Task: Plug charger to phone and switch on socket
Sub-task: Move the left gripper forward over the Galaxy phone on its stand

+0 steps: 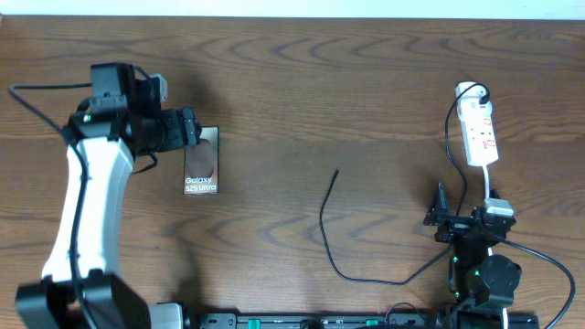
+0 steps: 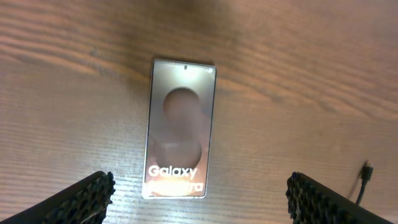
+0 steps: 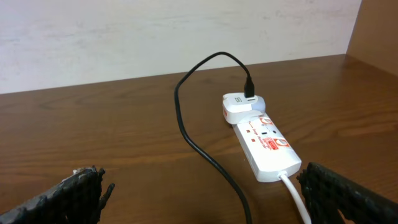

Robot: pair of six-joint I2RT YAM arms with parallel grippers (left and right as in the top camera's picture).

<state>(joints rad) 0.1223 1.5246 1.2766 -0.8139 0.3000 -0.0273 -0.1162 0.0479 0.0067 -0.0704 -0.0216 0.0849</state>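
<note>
Both sets gape empty: left fingers [image 2: 87, 199] by the phone [image 2: 179, 130], right fingers [image 3: 68, 199] facing the socket [image 3: 267, 146].

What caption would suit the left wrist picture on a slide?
Open left claw hovers above the phone lying flat on the wooden table, charger tip nearby.

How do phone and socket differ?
The phone is dark with white lettering; the socket is white with red marks. The socket has the charger cable and a white lead attached; the phone has nothing plugged in. The phone lies left, the socket far right. Both lie flat on the table.
</note>
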